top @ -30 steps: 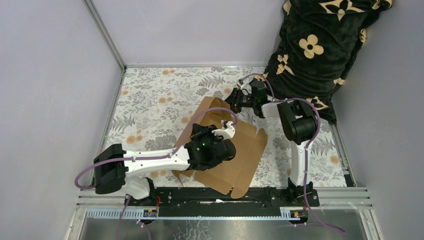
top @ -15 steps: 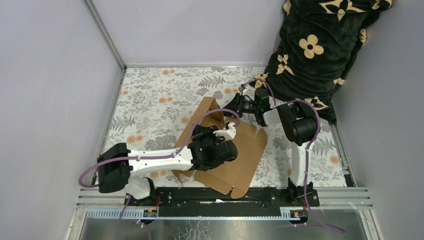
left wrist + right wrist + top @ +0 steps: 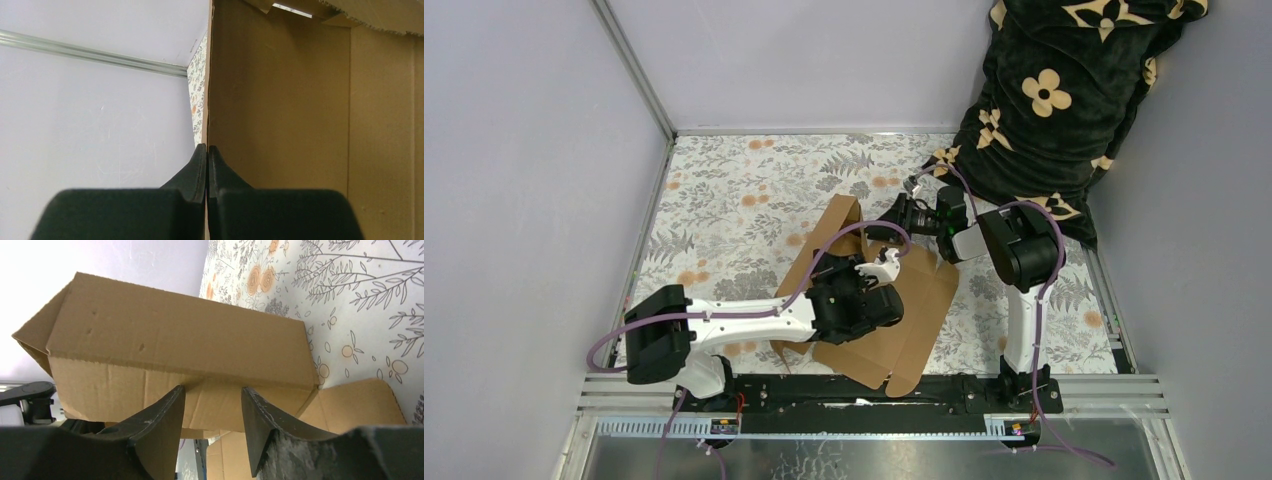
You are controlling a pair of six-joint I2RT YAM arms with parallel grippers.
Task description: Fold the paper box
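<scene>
Slippage of box [image 3: 914, 310] wall from left gripper [image 3: 207, 148], clamped thinly, centre frame. Buckling if shoved by right gripper [image 3: 212, 391], spread apart, empty.

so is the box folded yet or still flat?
Partly folded. The paper box has its far side panels raised, while the near panel lies spread on the table. Left hand pinches one upright edge.
</scene>
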